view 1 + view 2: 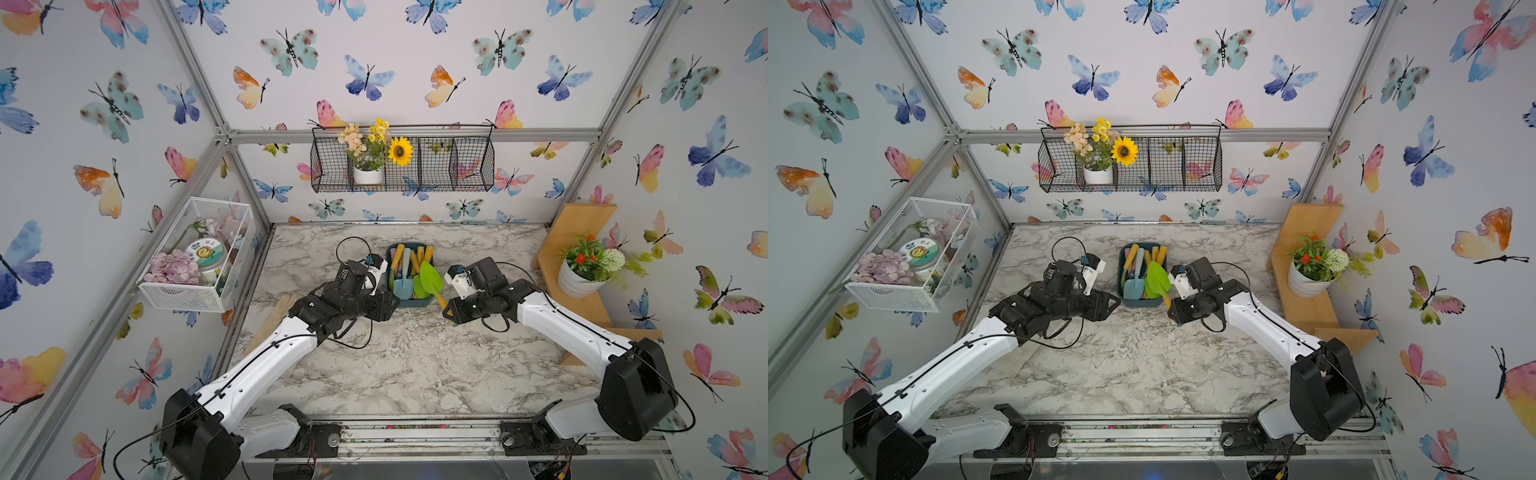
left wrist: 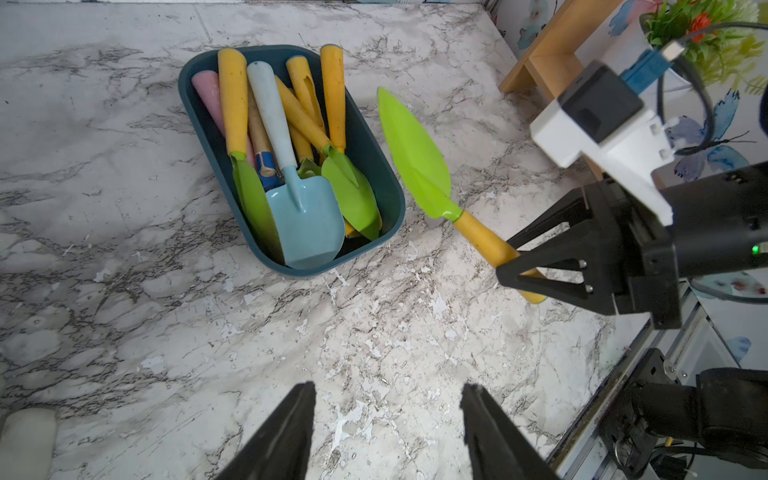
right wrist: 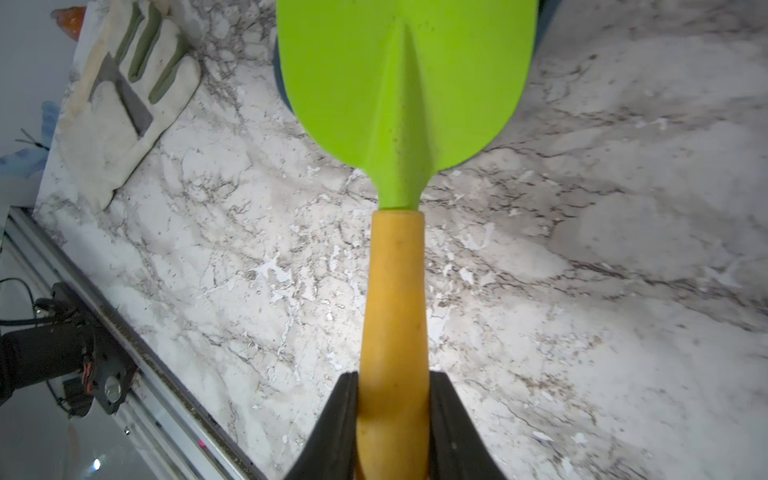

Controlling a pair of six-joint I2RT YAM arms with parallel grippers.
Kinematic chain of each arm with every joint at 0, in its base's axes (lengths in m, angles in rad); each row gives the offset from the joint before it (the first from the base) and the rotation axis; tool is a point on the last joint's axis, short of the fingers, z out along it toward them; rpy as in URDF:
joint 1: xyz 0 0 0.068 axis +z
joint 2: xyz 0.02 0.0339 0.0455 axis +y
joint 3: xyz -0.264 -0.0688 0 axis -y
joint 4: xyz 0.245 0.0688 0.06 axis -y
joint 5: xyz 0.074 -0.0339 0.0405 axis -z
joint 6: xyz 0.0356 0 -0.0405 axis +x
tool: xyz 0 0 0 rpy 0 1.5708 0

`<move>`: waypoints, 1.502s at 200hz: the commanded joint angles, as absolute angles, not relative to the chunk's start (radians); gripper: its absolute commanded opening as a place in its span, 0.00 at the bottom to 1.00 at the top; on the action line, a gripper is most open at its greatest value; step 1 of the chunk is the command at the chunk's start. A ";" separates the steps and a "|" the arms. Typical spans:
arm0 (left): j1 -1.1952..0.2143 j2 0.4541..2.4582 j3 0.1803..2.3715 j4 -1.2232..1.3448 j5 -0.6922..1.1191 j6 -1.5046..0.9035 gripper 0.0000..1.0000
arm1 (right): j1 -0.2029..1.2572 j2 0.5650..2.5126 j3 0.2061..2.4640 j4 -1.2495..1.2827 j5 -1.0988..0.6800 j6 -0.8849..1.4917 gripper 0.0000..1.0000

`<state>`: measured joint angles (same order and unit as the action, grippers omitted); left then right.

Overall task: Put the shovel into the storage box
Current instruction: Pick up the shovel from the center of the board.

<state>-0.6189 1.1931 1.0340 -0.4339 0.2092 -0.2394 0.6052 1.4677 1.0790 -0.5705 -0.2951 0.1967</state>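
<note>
- The right gripper (image 3: 392, 419) is clamped on the yellow handle of the shovel (image 3: 399, 83). One black finger presses each side, near the handle's butt end.
- From that grip the shovel sticks straight out ahead of the jaws, green blade foremost, and is carried clear of the marble table (image 3: 582, 291).
- In a top view the blade (image 1: 430, 278) lies over the right-hand rim of the storage box (image 1: 390, 266) at its near end. The handle slants back out across the table to the gripper.
- The left wrist view shows the shovel (image 2: 415, 153) raised beside the storage box (image 2: 382, 166), not yet inside it.
- The box already holds a pile of other shovels lying lengthwise, among them a light blue one (image 2: 305, 216).
- The left gripper (image 2: 386, 415) hangs with its jaws apart and empty over bare table, short of the box.
- The step in hand looks like the carry: grasp made, drop not yet done.
- The next move probably calls for swinging the shovel in line with the box's long side and centring it over the pile. It would then be lowered until it rests there, and only then released. Let go on its present slant, it could catch on the rim.
</note>
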 commanded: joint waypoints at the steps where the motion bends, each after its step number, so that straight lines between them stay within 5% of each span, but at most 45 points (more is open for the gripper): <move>1: -0.611 1.199 1.078 -0.480 0.225 -0.186 0.62 | 0.659 1.494 1.131 -0.599 -0.325 0.145 0.18; 119: -0.382 1.241 1.058 -0.470 0.474 -0.252 0.67 | 0.813 1.468 1.170 -0.570 -0.289 0.037 0.19; 180: -0.359 1.276 1.046 -0.457 0.558 -0.260 0.61 | 0.859 1.424 1.160 -0.531 -0.311 0.000 0.19; 252: -0.325 1.273 1.020 -0.420 0.657 -0.289 0.44 | 0.902 1.383 1.108 -0.499 -0.234 -0.050 0.21; 300: -0.318 1.259 0.995 -0.413 0.685 -0.299 0.13 | 0.904 1.389 1.097 -0.481 -0.144 -0.062 0.24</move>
